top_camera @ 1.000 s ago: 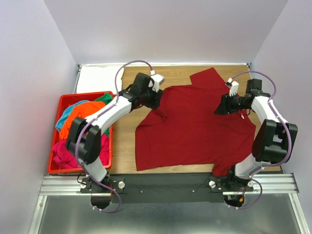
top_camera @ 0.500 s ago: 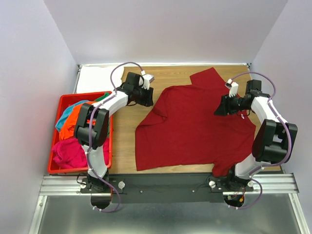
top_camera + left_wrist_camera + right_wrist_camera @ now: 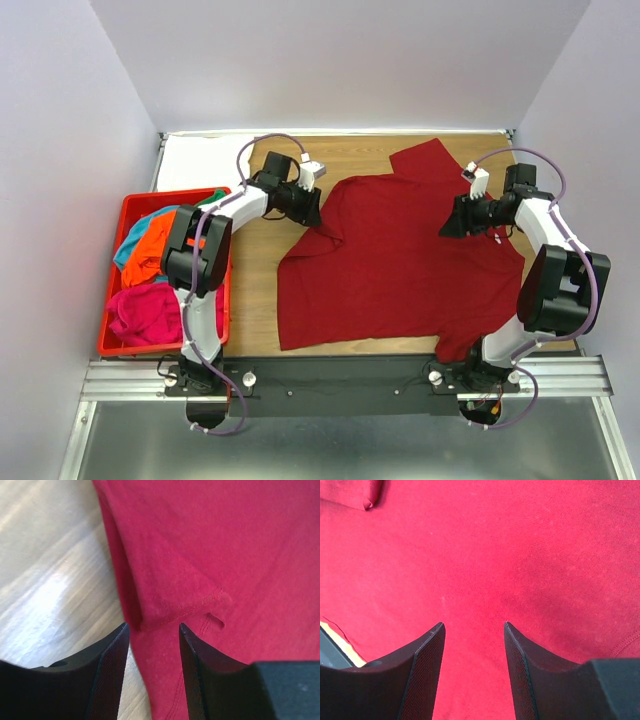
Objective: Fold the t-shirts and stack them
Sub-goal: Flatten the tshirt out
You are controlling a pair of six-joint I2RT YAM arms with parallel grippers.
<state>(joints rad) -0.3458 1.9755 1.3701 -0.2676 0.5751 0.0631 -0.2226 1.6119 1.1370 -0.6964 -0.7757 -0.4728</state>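
Dark red t-shirt (image 3: 240, 540) fabric is framed between the parted fingers of the left gripper (image 3: 152, 627). The gripper is still open but closing, nothing grasped, over a folded-under sleeve hem (image 3: 192, 607) at the shirt's left edge. Whether the fingers touch the cloth cannot be told. Bare wooden table (image 3: 45, 570) is seen just to the left of that hem. The right gripper (image 3: 474, 625) is likewise open and empty, its fingers spread over an unbroken stretch of the same red cloth.

Seen from above, the shirt is spread across the middle and right of the table. One sleeve points towards the far edge, and the near hem lies close to the mounting rail (image 3: 340, 372). To the left, well apart from the shirt, a red bin (image 3: 130, 349) is placed. It is filled with a crumpled orange t-shirt (image 3: 155, 245), a magenta pink t-shirt (image 3: 135, 310), a teal t-shirt (image 3: 125, 250) and a green t-shirt (image 3: 212, 200). A white t-shirt (image 3: 200, 160) is laid in the far left corner.

The left arm is reached forward over the bin's right side and bent to the right. The right arm is arched along the right side and turned inward.

A strip of bare wood is left between the bin and the red shirt. The table is enclosed by pale walls (image 3: 60, 150) on three sides, and the shirt's right edge lies near the right one.
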